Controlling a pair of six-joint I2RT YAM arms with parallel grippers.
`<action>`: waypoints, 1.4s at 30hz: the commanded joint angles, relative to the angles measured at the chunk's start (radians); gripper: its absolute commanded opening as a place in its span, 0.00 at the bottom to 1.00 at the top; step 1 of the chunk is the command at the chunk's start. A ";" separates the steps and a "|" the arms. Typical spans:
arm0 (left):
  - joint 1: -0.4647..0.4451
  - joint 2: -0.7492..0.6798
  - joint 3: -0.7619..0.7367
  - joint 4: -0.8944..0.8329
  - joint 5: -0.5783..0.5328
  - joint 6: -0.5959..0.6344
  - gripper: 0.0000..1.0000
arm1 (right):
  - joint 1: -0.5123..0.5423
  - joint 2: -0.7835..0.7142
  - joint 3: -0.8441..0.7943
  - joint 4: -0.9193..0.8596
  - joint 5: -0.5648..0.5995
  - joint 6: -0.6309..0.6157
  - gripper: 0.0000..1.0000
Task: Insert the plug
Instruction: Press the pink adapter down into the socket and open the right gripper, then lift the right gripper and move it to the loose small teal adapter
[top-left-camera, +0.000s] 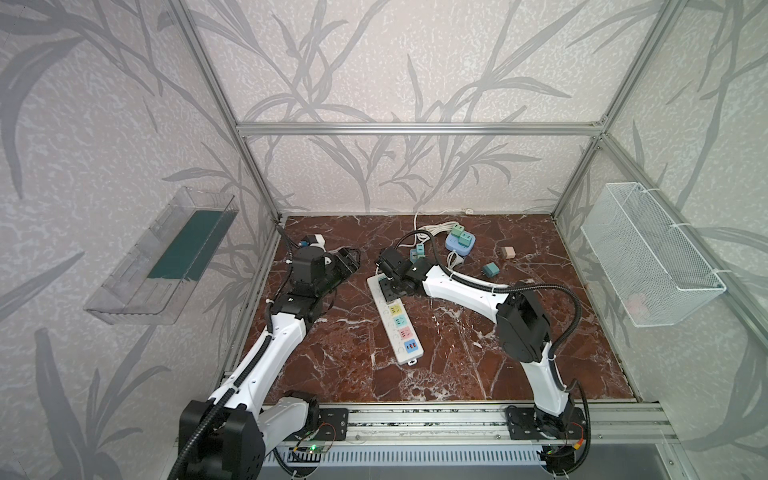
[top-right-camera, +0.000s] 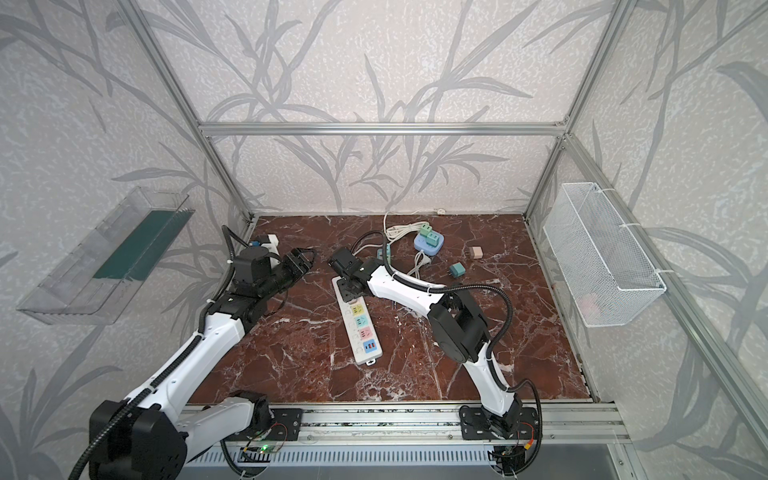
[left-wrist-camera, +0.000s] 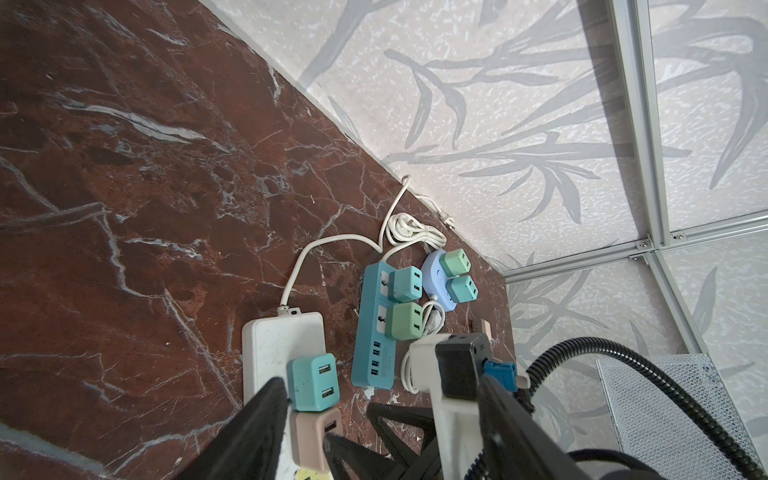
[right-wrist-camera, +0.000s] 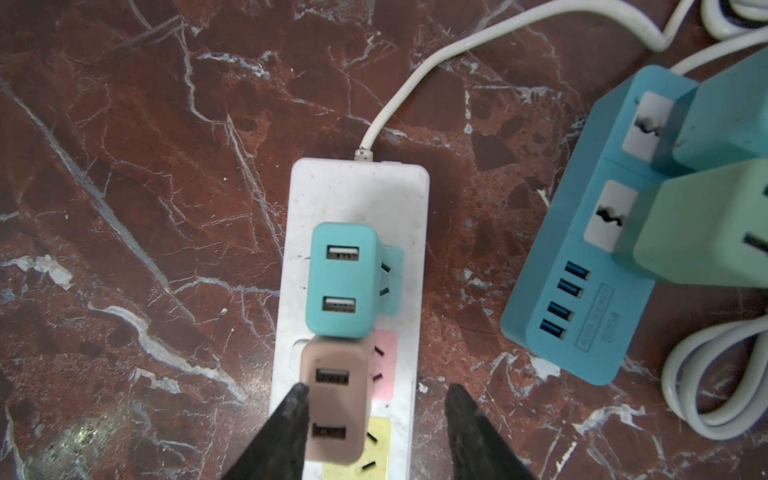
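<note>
Release stage of the plug insertion, read left to right. The left gripper (top-left-camera: 351, 259) hovers above the marble floor, well left of the work, jaws apart and holding nothing. The white power strip (top-left-camera: 402, 353) lies at the centre, with its far end under the right gripper (right-wrist-camera: 377, 388). In the right wrist view these jaws stand apart astride the tan USB plug (right-wrist-camera: 334, 411). One finger (right-wrist-camera: 286, 428) is at the plug's side, though contact cannot be confirmed, and the other finger is clear of it, so no grip is applied. The plug stands upright on the strip by the pink socket panel, its body reaching toward the yellow one. Its two USB ports face up and its far edge touches the teal USB charger (right-wrist-camera: 340, 282) in the neighbouring socket. Its prongs are hidden beneath a rounded, blocky body that looks level, so it is judged fully seated. The next move calls for a straight lift of the right gripper, so that the near finger does not drag or tilt the plug. Further right lie a blue power strip (right-wrist-camera: 582, 291) and a lilac round socket hub (top-left-camera: 459, 243), each carrying two chargers. A loose green charger (top-left-camera: 490, 269) and a loose tan charger (top-left-camera: 508, 252) rest on the floor beyond.
</note>
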 joint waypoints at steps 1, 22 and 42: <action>0.009 0.005 -0.011 0.022 0.011 -0.015 0.73 | -0.010 -0.029 0.017 -0.006 0.009 -0.021 0.53; 0.025 -0.003 -0.035 0.118 0.084 -0.052 0.73 | -0.020 0.009 -0.117 -0.018 -0.020 -0.013 0.50; 0.027 -0.004 -0.057 0.214 0.164 -0.077 0.74 | -0.028 -0.243 -0.103 0.037 0.155 -0.010 0.60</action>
